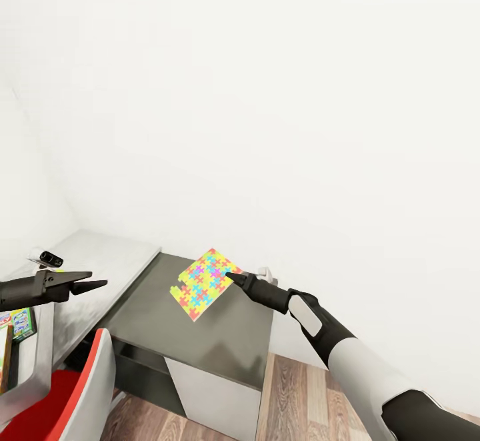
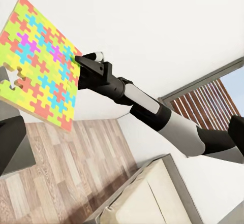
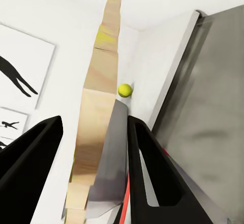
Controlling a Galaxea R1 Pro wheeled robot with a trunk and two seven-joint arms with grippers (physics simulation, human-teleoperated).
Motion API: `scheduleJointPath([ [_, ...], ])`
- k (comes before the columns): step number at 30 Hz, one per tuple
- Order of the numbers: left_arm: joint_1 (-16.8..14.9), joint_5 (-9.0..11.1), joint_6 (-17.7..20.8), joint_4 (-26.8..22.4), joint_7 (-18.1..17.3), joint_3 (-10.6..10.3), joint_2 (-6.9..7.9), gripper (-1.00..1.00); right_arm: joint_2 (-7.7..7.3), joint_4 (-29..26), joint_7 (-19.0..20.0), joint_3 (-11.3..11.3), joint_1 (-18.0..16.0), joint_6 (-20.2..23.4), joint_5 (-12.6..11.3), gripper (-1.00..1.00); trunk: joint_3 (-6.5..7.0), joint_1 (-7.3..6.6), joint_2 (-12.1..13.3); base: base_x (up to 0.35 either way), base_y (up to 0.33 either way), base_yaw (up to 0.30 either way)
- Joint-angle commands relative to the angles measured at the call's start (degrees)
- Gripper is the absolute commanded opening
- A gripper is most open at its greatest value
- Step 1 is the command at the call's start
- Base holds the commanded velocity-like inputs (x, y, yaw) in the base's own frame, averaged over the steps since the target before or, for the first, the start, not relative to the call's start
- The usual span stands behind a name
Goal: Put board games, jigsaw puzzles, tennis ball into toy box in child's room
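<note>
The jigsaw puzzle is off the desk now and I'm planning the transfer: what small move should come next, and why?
Probably swing the right gripper leftward toward the toy box at the head view's lower left. The jigsaw puzzle hangs tilted above the dark desk, pinched at one edge between the jaws, and the box already holds board games.

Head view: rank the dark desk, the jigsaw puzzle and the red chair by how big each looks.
1. Dark desk, largest.
2. Red chair, cut off by the frame and nearer the camera, so unsure.
3. Jigsaw puzzle, smallest, held in the right pincer.

black pointed fingers, black wrist links, white forearm shell, black elbow joint
</note>
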Motion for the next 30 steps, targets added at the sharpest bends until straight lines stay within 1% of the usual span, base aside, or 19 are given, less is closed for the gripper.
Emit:
scheduleJointPath([
  [1,-0.06,0.02,0.62,0.01,-0.24,-0.09,0.04,1.0,-0.02,0.02,-0.01,0.1,-0.07,0.38,-0.54,-1.0,-0.13,0.04,-0.13,0.0,0.0,0.0],
  [6,-0.06,0.04,0.67,0.01,-0.24,-0.18,0.04,1.0,0.06,-0.06,0.54,0.13,-0.08,0.43,-0.57,-1.0,-0.13,0.04,-0.13,0.0,0.0,0.0],
  [11,-0.06,0.1,0.74,0.01,-0.24,-0.25,0.49,1.0,0.82,-0.35,-0.05,0.24,-0.16,0.86,-0.57,-1.0,-0.13,0.04,-0.13,0.0,0.0,0.0],
  [13,-0.08,0.11,0.83,0.05,-0.24,-0.23,0.71,1.0,1.09,-1.07,-1.1,0.28,-1.32,2.31,-0.56,-1.0,-0.13,0.04,-0.13,0.0,0.0,0.0],
  [14,-0.09,0.13,0.87,0.07,-0.24,-0.18,0.79,1.0,1.15,-1.95,-2.1,0.27,-2.48,4.0,-0.58,-1.0,-0.13,0.04,-0.13,0.0,0.0,0.0],
  [15,-0.11,0.14,0.9,0.08,-0.24,0.0,0.83,1.0,1.17,-2.88,-3.51,0.24,-3.79,6.21,-0.67,-1.0,-0.13,0.04,-0.13,0.0,0.0,0.0],
  [16,-0.12,0.15,0.92,0.08,-0.24,0.1,0.85,1.0,1.18,-3.32,-4.38,0.2,-4.4,7.34,-0.72,-1.0,-0.13,0.04,-0.13,0.0,0.0,0.0],
  [18,-0.12,0.18,0.99,0.14,-0.24,0.68,0.92,1.0,1.28,-4.57,-8.08,-0.03,-6.22,10.9,-1.02,-1.0,-0.13,0.04,-0.13,0.0,0.0,0.0],
  [20,-0.12,0.19,1.04,0.18,-0.24,0.99,0.98,1.0,1.48,-5.38,-10.21,-0.32,-7.12,12.31,-1.53,-1.0,-0.13,0.04,-0.13,0.0,0.0,0.0],
  [21,-0.1,0.16,1.05,0.25,-0.24,1.11,0.99,1.0,1.61,-5.86,-11.09,-0.67,-7.74,12.89,-2.07,-1.0,-0.13,0.04,-0.13,0.0,0.0,0.0],
  [25,-0.18,0.06,1.11,0.3,-0.24,1.46,1.03,1.0,1.77,-6.59,-12.28,-1.51,-8.81,13.68,-3.1,-1.0,-0.13,0.04,-0.13,0.0,0.0,0.0],
  [27,-0.25,0.09,1.15,0.28,-0.24,1.71,1.41,1.0,1.8,-6.71,-12.43,-1.65,-8.92,13.69,-3.19,-1.0,-0.13,0.04,-0.13,0.0,0.0,0.0],
  [28,-0.28,0.13,1.17,0.28,-0.24,2.16,1.88,1.0,1.78,-6.76,-12.45,-1.71,-8.96,13.7,-3.22,-1.0,-0.13,0.04,-0.13,0.0,0.0,0.0],
  [30,-0.3,0.17,1.19,0.28,-0.24,2.95,2.24,1.0,1.76,-6.79,-12.28,-1.83,-8.99,13.7,-3.28,-1.0,-0.13,0.04,-0.13,0.0,0.0,0.0],
])
